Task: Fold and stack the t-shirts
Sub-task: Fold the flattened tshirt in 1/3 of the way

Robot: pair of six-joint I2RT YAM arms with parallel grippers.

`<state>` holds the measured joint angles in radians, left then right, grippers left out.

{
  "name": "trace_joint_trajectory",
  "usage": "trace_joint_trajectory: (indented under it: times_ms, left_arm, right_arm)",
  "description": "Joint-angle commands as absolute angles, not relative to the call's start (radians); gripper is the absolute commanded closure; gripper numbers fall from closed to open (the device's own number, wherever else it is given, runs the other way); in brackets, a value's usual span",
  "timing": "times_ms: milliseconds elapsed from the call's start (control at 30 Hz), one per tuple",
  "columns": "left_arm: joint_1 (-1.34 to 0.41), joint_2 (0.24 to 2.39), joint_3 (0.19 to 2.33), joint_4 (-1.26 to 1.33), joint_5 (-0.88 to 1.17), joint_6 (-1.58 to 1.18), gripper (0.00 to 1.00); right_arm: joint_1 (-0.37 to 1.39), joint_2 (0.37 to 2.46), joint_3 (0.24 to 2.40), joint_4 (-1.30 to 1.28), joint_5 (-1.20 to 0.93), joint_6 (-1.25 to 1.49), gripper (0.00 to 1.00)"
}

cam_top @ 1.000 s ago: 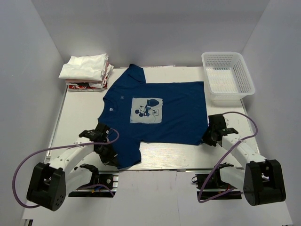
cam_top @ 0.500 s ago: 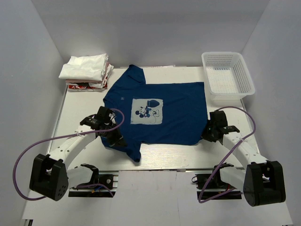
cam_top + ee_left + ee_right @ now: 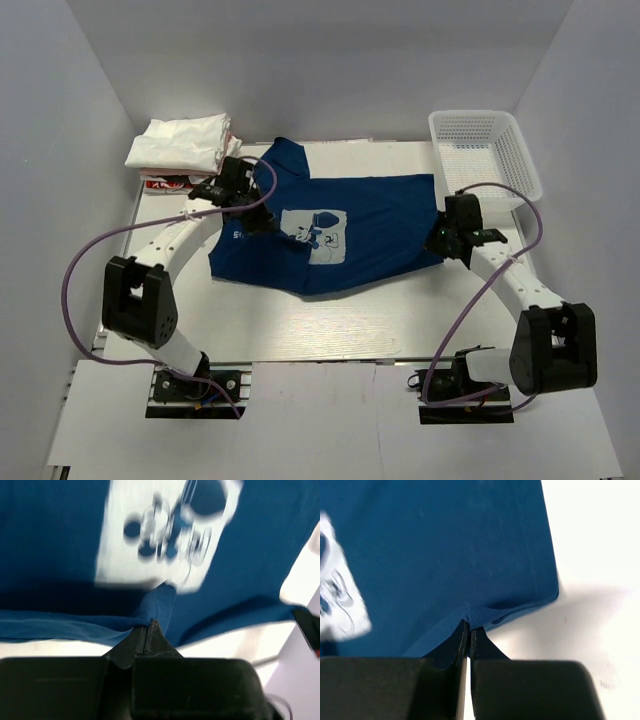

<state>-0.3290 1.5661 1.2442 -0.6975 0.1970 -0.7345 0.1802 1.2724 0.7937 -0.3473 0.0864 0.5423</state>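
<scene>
The navy blue t-shirt [image 3: 380, 215] lies in the middle of the table, and its near left part is lifted and drawn over toward the pale print [image 3: 318, 235]. My left gripper [image 3: 252, 208] is over the shirt's far left part. In the left wrist view the left gripper [image 3: 148, 626] is shut on a pinch of the navy blue t-shirt [image 3: 50, 540]. At the shirt's right edge my right gripper [image 3: 442, 243] is shut on the hem. The right wrist view shows the right gripper [image 3: 469, 626] pinching the navy blue t-shirt [image 3: 445, 540].
Folded white t-shirts [image 3: 185, 142] are stacked at the far left on a red-printed one [image 3: 163, 184]. A white mesh basket [image 3: 485, 165] stands at the far right, close behind the right arm. Grey walls close in the table on three sides.
My left arm has swung from the near edge to the far left, carrying the shirt's near left part with it. My right gripper has shut on the hem and moved away from me.
</scene>
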Motion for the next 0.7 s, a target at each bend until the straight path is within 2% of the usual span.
trace_joint_trajectory:
  times_ms: [0,333,600,633,667]
  left_arm:
    - [-0.308,1.594,1.369,-0.644,0.101,-0.697,1.00]
    - [-0.267,1.770,1.568,-0.572,-0.003,-0.595,1.00]
    - [-0.235,1.927,1.695,-0.503,-0.121,-0.538,1.00]
    - [-0.235,1.927,1.695,-0.485,-0.121,-0.526,0.97]
    - [-0.226,1.951,1.695,-0.433,-0.132,-0.506,0.75]
  right_arm:
    - [0.172,1.316,0.906,-0.331,0.161,0.549,1.00]
    - [0.138,1.476,1.078,-0.383,0.278,0.545,1.00]
    - [0.113,1.693,1.247,-0.472,0.287,0.575,0.99]
    - [0.112,1.701,1.273,-0.477,0.290,0.581,0.89]
    - [0.109,1.724,1.284,-0.476,0.285,0.581,0.58]
